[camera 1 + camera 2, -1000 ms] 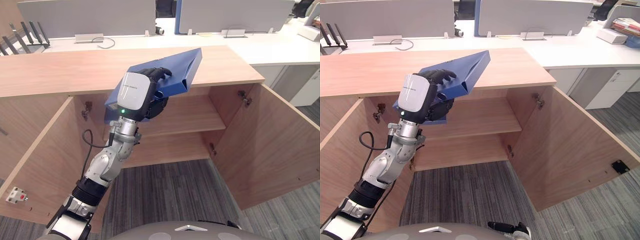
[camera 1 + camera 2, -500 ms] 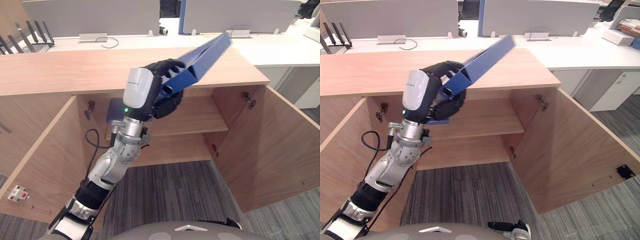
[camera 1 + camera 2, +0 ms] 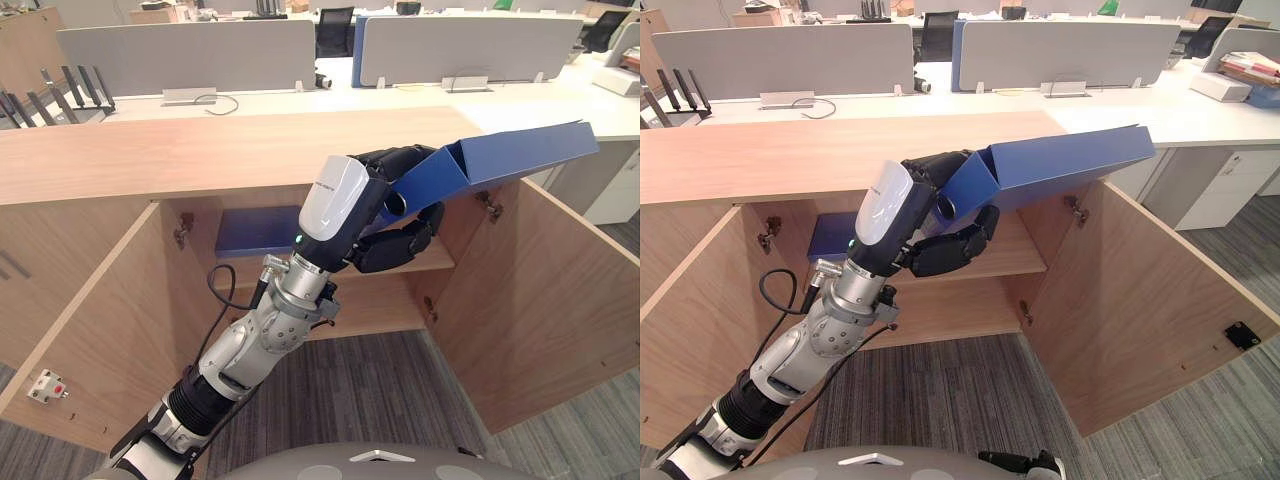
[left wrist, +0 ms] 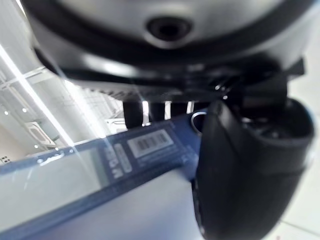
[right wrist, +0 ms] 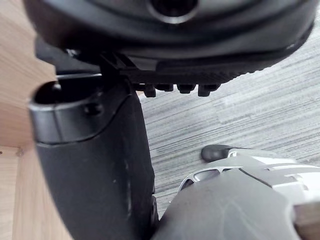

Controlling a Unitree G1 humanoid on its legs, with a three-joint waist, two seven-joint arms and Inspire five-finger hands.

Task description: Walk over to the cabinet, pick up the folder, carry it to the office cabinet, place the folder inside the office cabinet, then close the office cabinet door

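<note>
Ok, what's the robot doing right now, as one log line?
left hand: shut on blue folder | folder: held up before open office cabinet, not inside | doors: open | right hand: idle

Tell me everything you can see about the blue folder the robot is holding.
The folder is a thick blue binder that looks like coated board, with a finger hole and a barcode label at its spine end. The left robot hand grips that end, fingers over the top, thumb beneath. It juts toward the robot's right, slightly raised, before the open cabinet.
</note>
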